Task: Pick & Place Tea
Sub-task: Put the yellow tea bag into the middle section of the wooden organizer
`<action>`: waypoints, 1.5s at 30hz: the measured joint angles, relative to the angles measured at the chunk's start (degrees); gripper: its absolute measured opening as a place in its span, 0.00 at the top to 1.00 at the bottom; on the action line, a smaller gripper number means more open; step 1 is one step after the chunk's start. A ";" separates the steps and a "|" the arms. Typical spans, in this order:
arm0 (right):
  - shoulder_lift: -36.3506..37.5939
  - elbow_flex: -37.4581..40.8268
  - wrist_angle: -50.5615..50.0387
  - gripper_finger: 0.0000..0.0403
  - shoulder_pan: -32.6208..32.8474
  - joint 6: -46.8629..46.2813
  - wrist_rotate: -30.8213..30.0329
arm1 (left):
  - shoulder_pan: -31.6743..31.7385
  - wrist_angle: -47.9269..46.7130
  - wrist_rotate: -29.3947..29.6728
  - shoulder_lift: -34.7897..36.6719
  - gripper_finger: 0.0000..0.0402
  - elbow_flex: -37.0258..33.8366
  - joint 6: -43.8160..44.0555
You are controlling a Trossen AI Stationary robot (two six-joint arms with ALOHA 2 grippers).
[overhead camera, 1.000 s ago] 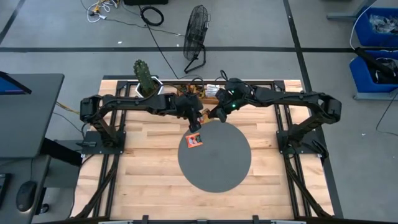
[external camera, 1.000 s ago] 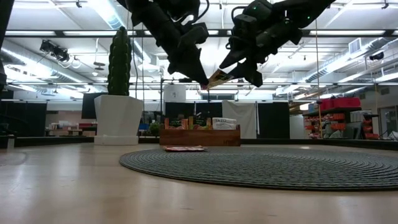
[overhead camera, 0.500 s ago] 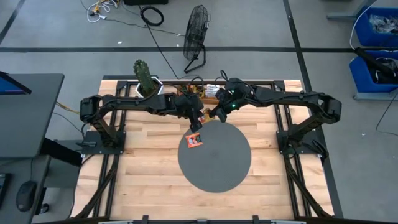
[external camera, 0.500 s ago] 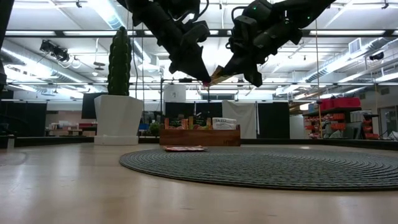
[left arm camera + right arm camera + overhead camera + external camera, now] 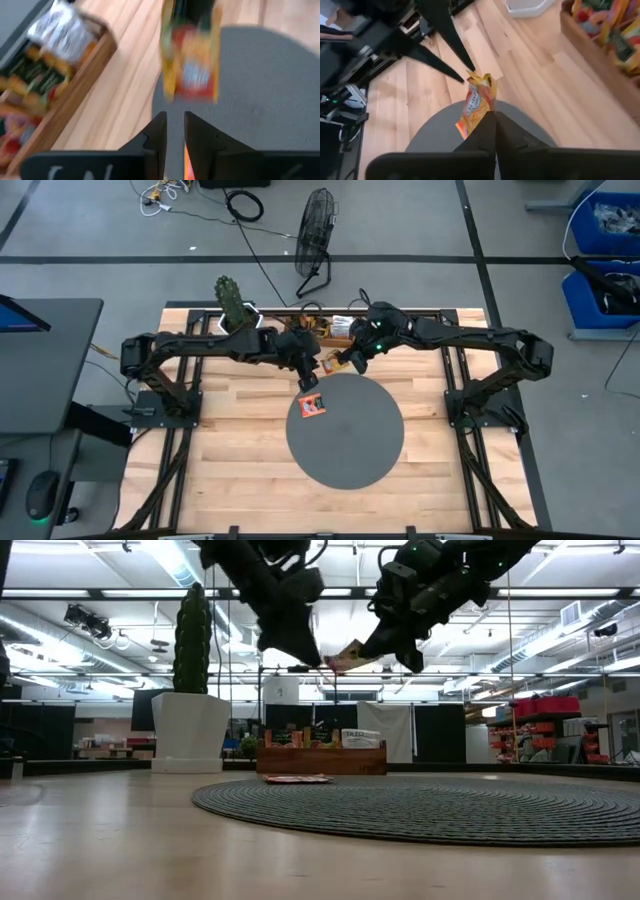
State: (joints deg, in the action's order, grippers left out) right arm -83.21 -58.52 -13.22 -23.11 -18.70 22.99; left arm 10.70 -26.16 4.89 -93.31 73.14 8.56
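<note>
Right gripper (image 5: 352, 656): fingers pressed together, pinching an orange tea sachet (image 5: 476, 102) in the air over the far edge of the grey mat (image 5: 350, 442).
Left gripper (image 5: 312, 658): jaws slightly parted, tips just beside the sachet's free end.
Second sachet (image 5: 314, 406): lay flat on the mat's far left part.
Wooden tray (image 5: 322, 761): at the far table edge, holding more sachets.

I have both dark arms stretched inward, meeting high at mid-span. My right gripper (image 5: 352, 656) is clamped tight, fingers pressed together, angled down toward the left one. My left gripper (image 5: 312, 662) sits just beside it, tip to tip, fingers slightly parted.
</note>
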 joint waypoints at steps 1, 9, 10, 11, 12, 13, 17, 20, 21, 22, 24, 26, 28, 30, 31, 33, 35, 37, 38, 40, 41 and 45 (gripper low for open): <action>0.43 -0.03 -0.04 1.00 -0.30 0.70 -0.03 | 0.00 -1.80 0.30 0.67 0.82 -0.10 0.35; -1.45 -13.68 -13.15 1.00 -1.03 20.14 -6.45 | -0.07 -8.87 1.89 7.53 0.77 -0.06 7.58; -2.42 -16.08 -14.65 1.00 -1.03 22.80 -7.61 | -0.07 -8.72 1.91 8.31 0.77 -0.06 8.47; -3.58 -18.39 -15.46 1.00 -1.08 25.44 -8.96 | -0.07 -8.55 1.89 9.22 0.77 -0.04 9.22; -4.70 -20.63 -16.31 1.00 -1.20 28.11 -10.08 | -0.07 -8.76 1.94 9.95 0.77 -0.04 10.05; -5.84 -22.56 -17.41 1.00 -1.29 30.64 -11.22 | -0.04 -8.53 2.20 10.59 0.77 -0.04 10.51; -11.88 -29.03 -20.96 1.00 -1.37 39.34 -12.54 | 0.04 -8.36 3.12 13.73 0.78 -0.04 12.04; -16.52 -32.73 -22.54 1.00 -0.92 43.87 -13.98 | 0.08 -8.84 3.70 16.10 0.78 -0.04 12.10; -18.01 -33.82 -23.42 1.00 -0.75 45.33 -14.63 | 0.11 -9.13 4.10 16.70 0.78 -0.04 12.09; -19.53 -34.79 -24.17 1.00 -0.52 46.62 -16.02 | 0.11 -8.88 4.39 17.31 0.78 -0.02 12.08; -22.23 -36.05 -25.90 1.00 -0.26 49.35 -19.17 | 0.33 -9.42 4.75 18.48 0.78 -0.02 11.94; -24.30 -36.66 -26.70 1.00 0.00 52.24 -22.95 | 0.41 -8.81 5.72 19.32 0.78 0.05 11.68; -26.01 -36.88 -26.80 1.00 0.32 55.35 -26.63 | 0.71 -9.74 7.39 20.04 0.78 -0.02 11.33; -27.64 -36.92 -26.77 1.00 0.46 57.79 -29.80 | 0.76 -9.03 8.79 20.24 0.78 0.05 10.63; -28.48 -36.92 -26.76 1.00 0.52 58.55 -31.04 | 0.76 -9.53 9.44 20.29 0.78 0.03 10.27; -29.81 -36.92 -26.41 1.00 0.52 58.84 -31.31 | 0.76 -9.15 10.59 20.29 0.78 0.03 8.98; -30.75 -36.92 -26.11 1.00 0.52 59.08 -30.84 | 0.76 -9.51 10.83 20.34 0.78 0.03 8.44; -31.56 -36.92 -25.65 1.00 0.52 59.53 -30.73 | 1.01 -9.70 10.97 20.32 0.78 0.02 8.27; -31.99 -36.92 -25.02 1.00 0.55 59.78 -30.94 | 1.11 -9.65 10.98 20.32 0.78 0.03 8.26; -32.24 -36.87 -23.39 1.00 0.55 60.04 -31.44 | 1.38 -9.67 11.00 20.27 0.78 0.03 8.19; -32.17 -36.87 -22.55 1.00 0.55 60.42 -31.44 | 1.41 -9.72 11.04 20.25 0.78 0.01 8.18; -32.07 -36.90 -20.35 1.00 0.14 64.24 -31.56 | 1.77 -9.68 11.10 20.25 0.78 0.03 7.45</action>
State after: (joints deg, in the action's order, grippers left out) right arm -115.28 -95.42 -33.57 -22.97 45.54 -8.57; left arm 12.47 -35.83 15.99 -73.06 73.17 16.00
